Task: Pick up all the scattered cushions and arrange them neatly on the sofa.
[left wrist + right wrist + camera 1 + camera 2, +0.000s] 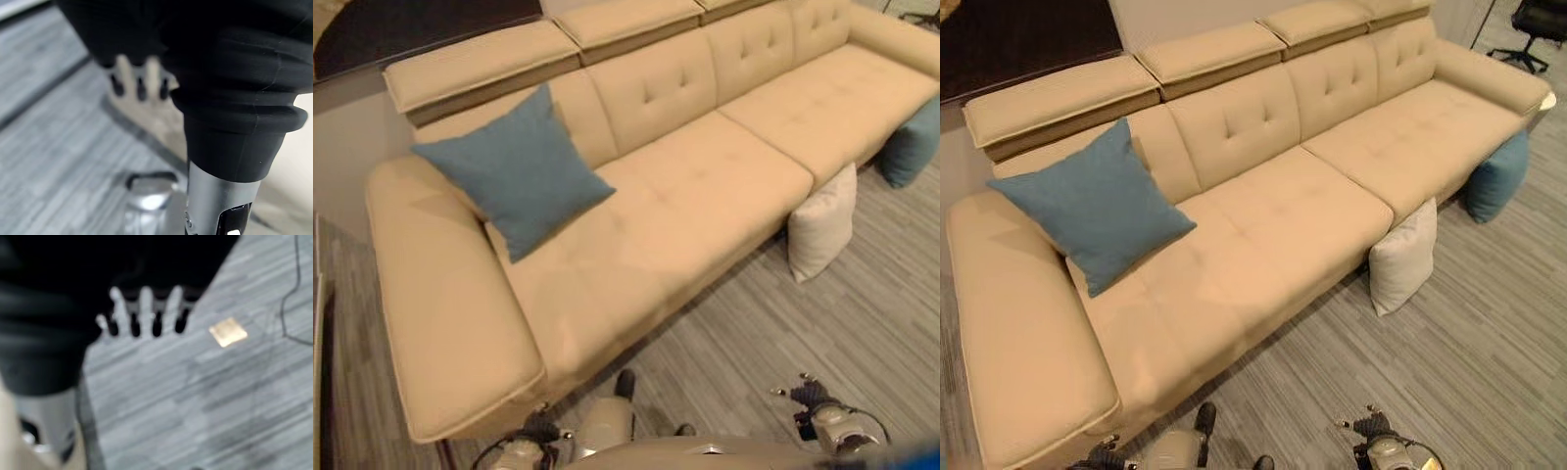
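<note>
A blue cushion (514, 171) stands on the left seat of the beige sofa (705, 196), leaning on the backrest. On the floor, a white cushion (822, 223) leans upright against the sofa's front. A teal cushion (913, 142) rests on the floor against the sofa's right end. My left hand (139, 73) hangs low beside the sofa's base with straight fingers that hold nothing. Over the grey floor, my right hand (146, 308) also hangs with straight fingers and is empty. Both hands are far from the cushions.
Grey striped flooring (773, 333) runs along the sofa's front. A black office chair (1540, 24) stands past the sofa's far right end. A small gold square plate (228, 331) is set in the floor near my right hand.
</note>
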Robot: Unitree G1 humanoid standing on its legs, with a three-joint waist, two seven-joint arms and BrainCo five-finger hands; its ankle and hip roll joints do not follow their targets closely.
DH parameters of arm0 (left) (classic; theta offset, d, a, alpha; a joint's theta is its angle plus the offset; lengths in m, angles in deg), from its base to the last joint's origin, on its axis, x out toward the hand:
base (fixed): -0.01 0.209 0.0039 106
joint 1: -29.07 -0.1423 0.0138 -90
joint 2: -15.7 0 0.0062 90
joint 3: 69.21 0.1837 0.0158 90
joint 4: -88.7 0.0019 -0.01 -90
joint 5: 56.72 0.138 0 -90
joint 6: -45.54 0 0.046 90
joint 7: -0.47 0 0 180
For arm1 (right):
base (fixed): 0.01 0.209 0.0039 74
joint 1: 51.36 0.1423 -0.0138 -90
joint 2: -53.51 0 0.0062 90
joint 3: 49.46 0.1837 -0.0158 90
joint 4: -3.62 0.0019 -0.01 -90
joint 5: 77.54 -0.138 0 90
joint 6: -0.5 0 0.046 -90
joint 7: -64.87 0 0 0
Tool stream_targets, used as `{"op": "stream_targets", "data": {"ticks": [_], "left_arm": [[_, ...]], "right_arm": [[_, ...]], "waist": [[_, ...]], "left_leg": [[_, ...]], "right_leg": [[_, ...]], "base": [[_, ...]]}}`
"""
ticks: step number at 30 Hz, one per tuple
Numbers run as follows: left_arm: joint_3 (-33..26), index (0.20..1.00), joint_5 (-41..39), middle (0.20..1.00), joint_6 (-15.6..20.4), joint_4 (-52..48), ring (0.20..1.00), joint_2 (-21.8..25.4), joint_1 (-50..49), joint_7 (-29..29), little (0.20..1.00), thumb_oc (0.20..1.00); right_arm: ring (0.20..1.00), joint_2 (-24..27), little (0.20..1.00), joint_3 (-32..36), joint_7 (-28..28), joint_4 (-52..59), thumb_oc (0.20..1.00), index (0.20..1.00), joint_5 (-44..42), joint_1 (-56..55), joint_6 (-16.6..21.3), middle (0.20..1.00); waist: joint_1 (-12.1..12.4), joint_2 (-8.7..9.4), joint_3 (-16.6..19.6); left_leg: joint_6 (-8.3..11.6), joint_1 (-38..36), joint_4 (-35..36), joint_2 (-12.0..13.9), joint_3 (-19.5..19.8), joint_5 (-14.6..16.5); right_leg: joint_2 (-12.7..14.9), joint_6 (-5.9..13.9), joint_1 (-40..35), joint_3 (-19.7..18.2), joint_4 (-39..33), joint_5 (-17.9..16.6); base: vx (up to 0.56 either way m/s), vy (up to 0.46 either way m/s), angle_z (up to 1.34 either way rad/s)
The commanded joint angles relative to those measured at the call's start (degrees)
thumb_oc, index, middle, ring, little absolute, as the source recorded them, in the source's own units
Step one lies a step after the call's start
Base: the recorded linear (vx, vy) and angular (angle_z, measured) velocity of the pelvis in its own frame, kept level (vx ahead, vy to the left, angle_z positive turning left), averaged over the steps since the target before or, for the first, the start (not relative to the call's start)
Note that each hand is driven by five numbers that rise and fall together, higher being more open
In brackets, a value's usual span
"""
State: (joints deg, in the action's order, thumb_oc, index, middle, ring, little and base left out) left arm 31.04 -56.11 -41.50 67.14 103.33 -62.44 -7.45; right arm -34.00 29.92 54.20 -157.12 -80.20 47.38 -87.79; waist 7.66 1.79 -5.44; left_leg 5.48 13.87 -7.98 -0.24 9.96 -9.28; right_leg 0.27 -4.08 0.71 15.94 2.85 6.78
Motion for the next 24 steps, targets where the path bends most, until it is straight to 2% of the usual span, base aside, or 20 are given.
{"op": "stream_targets", "data": {"ticks": [1,2,3,4,5,6,8,12,13,14,15,16,17,18,19,20,21,23,24], "left_arm": [[0.8,1.000,-2.4,1.000,1.1,0.0,1.000,-0.9,3.6,-1.5,1.000,1.000],[0.8,1.000,-2.5,1.000,1.3,-0.1,1.000,-1.2,3.8,-1.5,1.000,1.000],[1.1,1.000,-2.4,1.000,1.4,-0.2,1.000,-1.8,3.9,-1.3,1.000,1.000],[1.1,1.000,-2.4,1.000,1.4,-0.2,1.000,-1.8,3.9,-1.3,1.000,1.000],[1.4,1.000,-2.0,1.000,1.2,-0.1,1.000,-2.3,3.9,-1.3,1.000,1.000],[1.4,1.000,-2.0,1.000,1.2,0.0,1.000,-2.3,3.9,-1.3,1.000,1.000],[2.0,1.000,-1.5,1.000,1.2,0.2,1.000,-2.4,4.6,-1.3,1.000,1.000],[1.3,1.000,-1.1,1.000,1.1,0.1,1.000,-1.7,4.5,-1.7,1.000,1.000],[0.8,1.000,-1.7,1.000,1.1,0.0,1.000,-1.3,4.4,-1.7,1.000,1.000],[0.5,1.000,-1.9,1.000,1.0,0.1,1.000,-0.7,4.8,-1.8,1.000,1.000],[-0.2,1.000,-1.8,1.000,0.8,0.6,1.000,0.1,4.8,-2.0,1.000,1.000],[-0.2,1.000,-1.8,1.000,0.8,0.6,1.000,0.1,4.8,-2.0,1.000,1.000],[-1.1,1.000,-1.5,1.000,0.6,1.2,1.000,0.6,3.7,-1.9,1.000,1.000],[-1.2,1.000,-1.5,1.000,0.6,1.2,1.000,0.6,3.8,-1.9,1.000,1.000],[-2.0,1.000,-1.7,1.000,0.5,1.6,1.000,1.0,3.4,-2.0,1.000,1.000],[-1.8,1.000,-1.0,1.000,0.2,2.2,1.000,1.5,3.3,-1.9,1.000,1.000],[-1.8,1.000,-1.0,1.000,0.2,2.2,1.000,1.5,3.3,-1.9,1.000,1.000],[-2.1,1.000,-1.9,1.000,0.5,1.7,1.000,1.0,3.1,-1.7,1.000,1.000],[-2.1,1.000,-1.9,1.000,0.5,1.7,1.000,1.0,3.1,-1.7,1.000,1.000]], "right_arm": [[1.000,2.1,1.000,-0.3,-1.3,1.2,1.000,1.000,-0.3,2.4,0.6,1.000],[1.000,2.1,1.000,-0.4,-1.1,1.0,1.000,1.000,-0.3,2.6,0.4,1.000],[1.000,2.6,1.000,-0.7,-0.8,0.7,1.000,1.000,0.2,2.9,-0.2,1.000],[1.000,2.6,1.000,-0.7,-0.8,0.7,1.000,1.000,0.2,2.9,-0.3,1.000],[1.000,3.1,1.000,-0.4,-0.6,0.0,1.000,1.000,0.8,3.3,-0.8,1.000],[1.000,3.1,1.000,-0.4,-0.6,0.0,1.000,1.000,0.8,3.3,-0.8,1.000],[1.000,3.5,1.000,-0.5,-0.7,-0.1,1.000,1.000,1.0,4.4,-1.3,1.000],[1.000,2.9,1.000,-1.6,-0.4,0.8,1.000,1.000,2.4,5.3,-1.0,1.000],[1.000,2.6,1.000,-1.7,-0.5,1.1,1.000,1.000,2.7,5.5,-1.0,1.000],[1.000,2.3,1.000,-1.8,-0.8,1.4,1.000,1.000,3.0,5.6,-1.0,1.000],[1.000,1.9,1.000,-2.0,-0.8,1.2,1.000,1.000,3.5,5.0,-0.9,1.000],[1.000,1.9,1.000,-2.0,-0.8,1.2,1.000,1.000,3.5,5.0,-0.9,1.000],[1.000,1.8,1.000,-2.1,-0.5,0.4,1.000,1.000,3.9,3.9,-0.8,1.000],[1.000,1.8,1.000,-2.1,-0.5,0.4,1.000,1.000,3.9,3.9,-0.8,1.000],[1.000,1.9,1.000,-2.0,-0.6,-0.6,1.000,1.000,4.1,3.3,-1.0,1.000],[1.000,2.0,1.000,-1.7,-0.9,-1.2,1.000,1.000,4.1,2.8,-1.0,1.000],[1.000,1.9,1.000,-1.7,-0.9,-1.2,1.000,1.000,4.1,2.8,-1.0,1.000],[1.000,1.6,1.000,-1.3,-1.1,-1.0,1.000,1.000,3.3,2.2,-0.8,1.000],[1.000,1.6,1.000,-1.3,-1.1,-1.0,1.000,1.000,3.3,2.2,-0.8,1.000]], "waist": [[3.5,-0.81,-2.8],[3.7,-1.10,-2.8],[3.4,-2.24,-2.4],[3.5,-2.27,-2.4],[2.6,-3.52,-2.2],[2.7,-3.55,-2.2],[1.8,-4.20,-2.6],[3.0,-4.03,-2.7],[3.2,-3.98,-3.1],[3.9,-4.04,-3.7],[5.3,-4.55,-4.4],[5.2,-4.47,-4.3],[4.9,-4.11,-4.0],[4.9,-4.04,-3.9],[5.4,-3.71,-3.4],[6.4,-3.11,-2.9],[6.4,-3.12,-3.0],[7.2,-1.25,-2.1],[7.4,-1.26,-2.1]], "left_leg": [[-3.11,-5.9,-5.6,-8.3,10.2,14.9],[-3.08,-6.1,-6.2,-9.1,11.9,14.9],[-3.73,-7.4,-4.9,-9.6,14.0,16.3],[-3.74,-7.4,-4.9,-9.5,13.9,16.3],[-4.65,-8.8,-2.8,-9.3,14.2,17.3],[-4.66,-8.9,-2.7,-9.3,14.2,17.3],[-5.32,-9.3,-1.6,-9.9,14.4,17.1],[-7.10,-9.5,1.9,-10.1,12.5,16.0],[-7.30,-9.3,2.3,-9.7,11.3,15.5],[-7.49,-9.1,3.0,-8.8,9.5,14.8],[-7.46,-9.0,4.8,-7.1,6.3,13.6],[-7.48,-8.9,4.8,-7.2,6.4,13.4],[-7.84,-9.4,6.2,-6.1,4.5,12.3],[-7.86,-9.2,6.2,-6.2,4.5,12.2],[-7.96,-9.4,6.8,-5.2,2.4,12.0],[-7.67,-9.0,7.3,-4.9,1.0,12.0],[-7.66,-9.1,7.3,-4.9,1.0,12.1],[-6.67,-8.2,6.8,-4.9,0.0,12.2],[-6.67,-8.2,6.8,-4.9,-0.1,12.3]], "right_leg": [[2.7,8.41,-0.8,-7.4,-6.9,-4.8],[2.8,8.62,-0.4,-8.5,-6.9,-5.2],[2.8,9.01,1.1,-11.0,-6.5,-5.9],[2.8,9.00,1.1,-11.1,-6.5,-5.9],[3.3,9.38,3.5,-12.6,-5.3,-7.0],[3.2,9.37,3.5,-12.7,-5.2,-7.0],[4.2,10.54,7.3,-13.9,-3.8,-9.0],[4.4,12.26,12.0,-15.7,-2.0,-10.4],[4.6,12.70,13.2,-14.6,-0.5,-10.4],[5.0,12.66,14.4,-11.7,1.6,-9.6],[7.3,11.74,13.2,-1.2,4.4,-6.5],[7.5,11.78,13.3,-1.1,4.3,-6.6],[7.1,10.25,12.1,1.5,8.4,-4.1],[7.1,10.28,12.2,1.5,8.4,-4.2],[6.6,9.90,10.1,2.4,10.2,-2.4],[6.7,9.63,7.8,4.2,8.5,-1.7],[6.6,9.62,7.7,4.2,8.4,-1.7],[5.8,9.91,6.0,3.4,2.5,-3.1],[5.7,9.90,6.0,3.3,2.3,-3.3]], "base": [[-0.11,0.044,-0.55],[-0.16,0.127,-1.31],[-0.12,0.103,-1.38],[-0.18,0.169,-1.42],[-0.10,0.088,-0.60],[-0.18,0.148,-0.49],[-0.21,0.140,-0.34],[-0.18,0.093,-0.99],[-0.14,-0.009,-1.21],[-0.24,-0.064,-1.12],[-0.20,-0.061,-1.12],[-0.18,-0.080,-1.63],[-0.06,-0.033,-1.44],[-0.07,-0.100,-1.01],[-0.04,-0.106,-0.29],[-0.03,-0.110,-0.25],[-0.01,-0.120,-0.57],[0.07,-0.161,-0.77],[0.10,-0.149,-0.38]]}}
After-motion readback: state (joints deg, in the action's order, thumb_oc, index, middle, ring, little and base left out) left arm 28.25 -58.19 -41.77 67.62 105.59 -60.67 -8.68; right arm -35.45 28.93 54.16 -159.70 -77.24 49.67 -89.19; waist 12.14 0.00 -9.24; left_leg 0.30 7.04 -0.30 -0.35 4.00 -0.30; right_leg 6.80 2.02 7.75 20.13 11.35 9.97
